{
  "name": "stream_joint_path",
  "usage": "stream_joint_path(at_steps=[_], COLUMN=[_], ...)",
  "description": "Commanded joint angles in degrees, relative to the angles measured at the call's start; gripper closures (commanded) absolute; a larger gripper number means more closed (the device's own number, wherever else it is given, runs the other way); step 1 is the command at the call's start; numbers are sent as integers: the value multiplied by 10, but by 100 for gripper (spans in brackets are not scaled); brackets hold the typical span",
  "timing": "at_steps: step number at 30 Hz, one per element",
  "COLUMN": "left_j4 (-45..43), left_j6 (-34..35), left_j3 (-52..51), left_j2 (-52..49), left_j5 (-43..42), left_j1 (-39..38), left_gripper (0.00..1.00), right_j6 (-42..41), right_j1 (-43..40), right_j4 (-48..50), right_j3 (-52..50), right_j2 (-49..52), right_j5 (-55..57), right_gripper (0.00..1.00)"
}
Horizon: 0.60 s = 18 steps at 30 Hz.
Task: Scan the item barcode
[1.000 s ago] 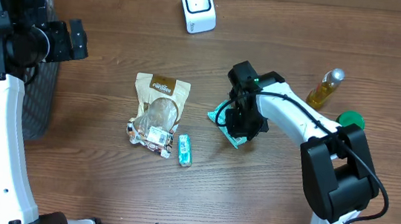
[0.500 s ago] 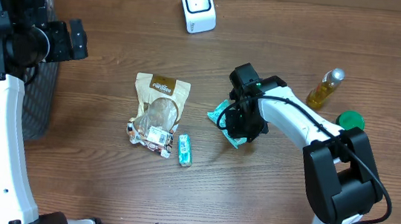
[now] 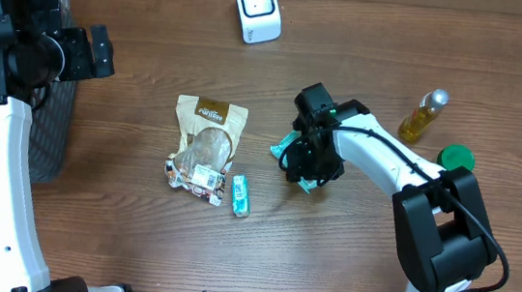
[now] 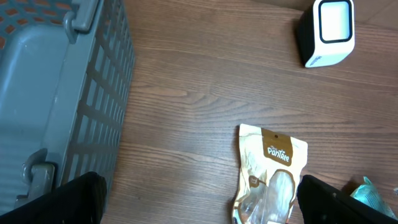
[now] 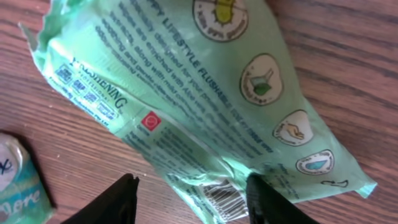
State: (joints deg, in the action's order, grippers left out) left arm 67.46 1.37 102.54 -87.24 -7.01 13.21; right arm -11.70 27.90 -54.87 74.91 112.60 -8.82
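**A:** What lies under the right gripper [image 5: 193, 200]?

**B:** A green pack [image 5: 186, 93], flat on the table [image 5: 348, 37]. The fingers [image 5: 121, 199] stand apart astride its near edge. Bare wood shows between one of them and the film, so nothing is clamped.

**A:** How will it handle?

**B:** My guess is light and soft. The film is glossy and creased, so it should sag, crinkle and perhaps slip under a weak pinch. It doesn't look fragile.

**A:** Where should it be held?

**B:** The barcode [image 5: 217, 198] sits on that near edge, right between the fingers. I'd pinch across the body or at an end seam, so the code stays uncovered and reasonably flat.

**A:** And further out?

**B:** A snack bag [image 3: 205, 145] lies to one side, apart from the green pack. The scanner [image 3: 257, 8] stands well apart at the far edge of the table. The pack would have to be carried there with the code turned toward the scanner.

**A:** The other arm?

**B:** The left gripper [image 4: 208, 204] hangs beside the basket [image 4: 37, 93], spread wide and empty.
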Motion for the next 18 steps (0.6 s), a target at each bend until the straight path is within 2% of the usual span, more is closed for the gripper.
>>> stream_joint_path(at_steps=[1, 4, 7, 9, 18], left_j4=[-2, -1, -2, -2, -2], left_j6=[3, 3, 3, 3, 3], left_j3=[6, 6, 6, 6, 6], left_j2=[-1, -1, -1, -1, -1], left_j5=[1, 1, 1, 1, 1], left_j1=[-2, -2, -2, -2, -2], left_gripper=[1, 1, 1, 0, 0], right_j6=[0, 0, 0, 0, 0], right_j1=[-5, -5, -5, -5, -5], right_j4=[-2, -2, -2, -2, -10], right_j3=[-28, -28, -28, -28, -11], right_j2=[23, 23, 23, 23, 23], right_j5=[27, 27, 27, 27, 26], right_gripper=[45, 44, 28, 24, 31])
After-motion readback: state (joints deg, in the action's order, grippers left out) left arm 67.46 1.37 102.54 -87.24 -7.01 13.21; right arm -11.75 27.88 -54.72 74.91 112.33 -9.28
